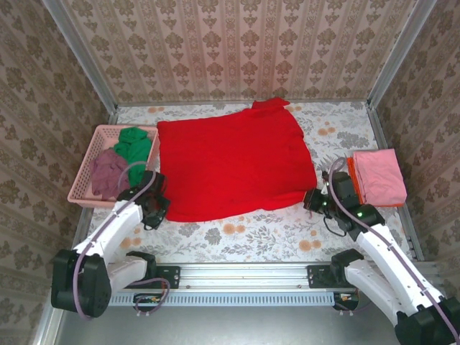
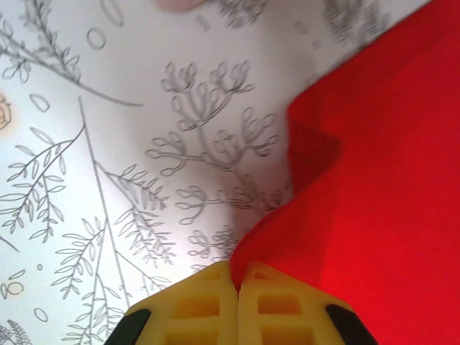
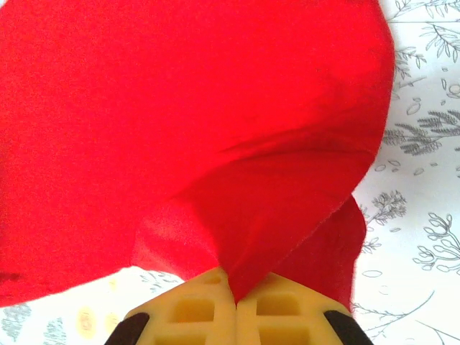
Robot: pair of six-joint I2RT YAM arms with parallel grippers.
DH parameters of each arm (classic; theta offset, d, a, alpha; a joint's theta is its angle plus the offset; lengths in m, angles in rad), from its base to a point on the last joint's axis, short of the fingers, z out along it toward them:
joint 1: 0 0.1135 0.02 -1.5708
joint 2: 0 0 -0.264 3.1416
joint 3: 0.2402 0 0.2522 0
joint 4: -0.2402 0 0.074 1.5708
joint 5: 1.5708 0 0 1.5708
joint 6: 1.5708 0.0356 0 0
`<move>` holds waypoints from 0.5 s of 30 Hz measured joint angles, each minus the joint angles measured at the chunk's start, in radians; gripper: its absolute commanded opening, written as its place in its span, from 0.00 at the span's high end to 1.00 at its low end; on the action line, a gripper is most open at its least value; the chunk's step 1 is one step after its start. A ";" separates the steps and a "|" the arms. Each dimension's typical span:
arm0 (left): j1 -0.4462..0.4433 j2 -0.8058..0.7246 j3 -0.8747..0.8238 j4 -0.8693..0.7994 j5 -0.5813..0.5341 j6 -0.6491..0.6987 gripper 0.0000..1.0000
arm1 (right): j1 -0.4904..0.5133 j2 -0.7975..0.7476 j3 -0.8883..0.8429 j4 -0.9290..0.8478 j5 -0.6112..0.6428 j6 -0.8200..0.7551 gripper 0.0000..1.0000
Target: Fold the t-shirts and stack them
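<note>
**Left tool and right tool each pinched shut on a near corner of the red t-shirt**

Yellow pads of the left tool meet flush in the left wrist view. A thin tip of red cloth is trapped at their seam, and from there the hem climbs away to the right over the flower-printed table. The right tool is closed just as tightly on a point of cloth, which fans upward from the pinch. A second layer hangs loose on the right.

From above, the left tool and right tool sit at the two near corners, with the shirt spread flat mid-table. A basket to the left holds a green t-shirt and a maroon t-shirt. At the right edge a folded pink t-shirt lies on an orange t-shirt.

Risks, as I judge them:
- Both bites look shallow, so a corner could slip out once the cloth's weight comes on.
- The right pinch may hold one layer of two, which would leave the fold ragged.
- Uneven travel between the arms would skew the hem.
- The right arm works just beside the finished stack and could nudge it.

Grip depth reads from the wrist cameras, because from above the wrists cover both pinch points. The top view supplies the shirt's whole outline, the bunched sleeve at the far edge and the neighbouring piles.
</note>
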State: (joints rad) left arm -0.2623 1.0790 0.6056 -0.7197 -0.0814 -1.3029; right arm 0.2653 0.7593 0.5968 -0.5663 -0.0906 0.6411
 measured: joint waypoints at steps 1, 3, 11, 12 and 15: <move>0.011 -0.001 0.013 -0.002 0.005 0.006 1.00 | -0.007 0.019 0.023 -0.001 -0.008 0.004 1.00; 0.037 0.001 0.036 -0.002 0.011 0.021 1.00 | -0.020 0.073 0.078 -0.002 -0.023 0.011 1.00; 0.090 0.098 0.155 -0.010 0.019 0.086 1.00 | -0.127 0.308 0.270 0.018 -0.124 0.017 1.00; 0.094 0.113 0.171 -0.010 0.019 0.093 1.00 | -0.137 0.333 0.287 0.025 -0.134 0.017 1.00; 0.104 0.153 0.218 -0.009 0.018 0.113 1.00 | -0.162 0.429 0.345 0.042 -0.159 0.009 1.00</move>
State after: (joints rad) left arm -0.1585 1.2316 0.8238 -0.7284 -0.0635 -1.1904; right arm 0.1032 1.1881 0.9421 -0.5243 -0.2501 0.6498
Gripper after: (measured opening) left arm 0.046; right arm 0.047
